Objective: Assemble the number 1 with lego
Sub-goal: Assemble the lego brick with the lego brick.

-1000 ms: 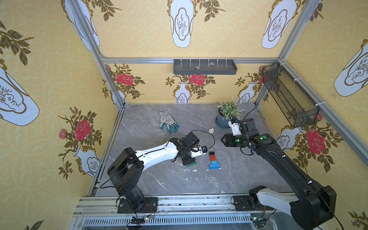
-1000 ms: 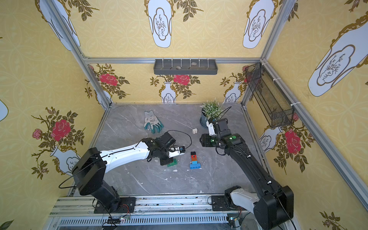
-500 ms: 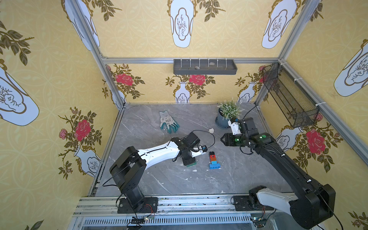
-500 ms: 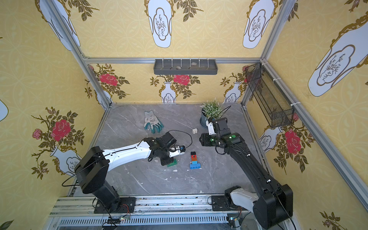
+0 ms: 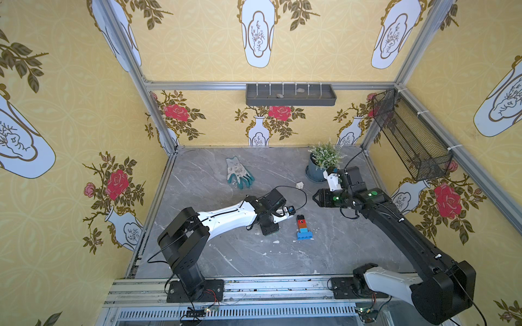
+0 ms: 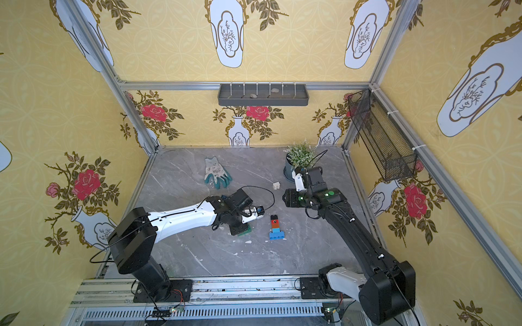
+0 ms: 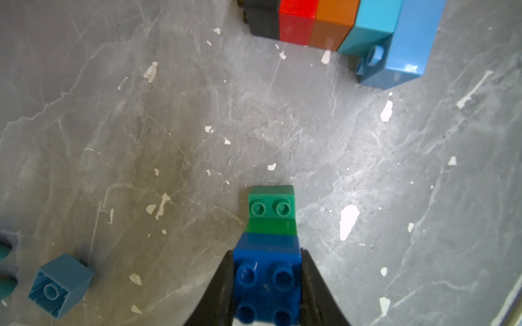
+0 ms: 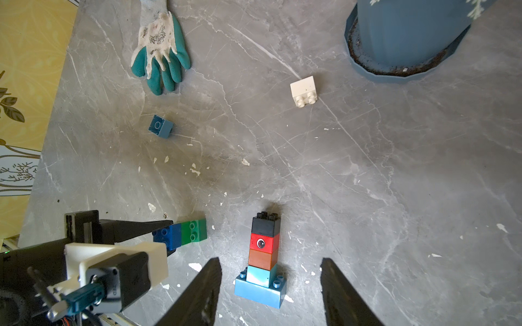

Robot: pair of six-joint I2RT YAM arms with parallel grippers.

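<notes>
bricks like these look light and rigid to me: hard glossy plastic that will not give under a squeeze but could slip on its smooth walls. the left gripper (image 7: 267, 259) is clamped across the flat sides of a dark blue square studded brick (image 7: 267, 282), which is joined to a green square brick (image 7: 271, 209). the pair sits low over the grey marble tabletop (image 8: 395, 169); whether it touches, i cannot tell. near it, lying flat, is a column of black, red, orange-brown and light blue bricks (image 8: 262, 248) pressed onto a long blue base brick (image 8: 258, 293). a loose blue square brick (image 8: 161, 126) lies tipped over further off, and a white brick (image 8: 303, 90) lies near the blue plant pot (image 8: 409, 42). the right gripper (image 8: 270, 261) hangs with its jaws apart, holding nothing. i would take any brick by two opposite flat walls, never the studs, and press squarely, since a levered joint would likely pop.
</notes>
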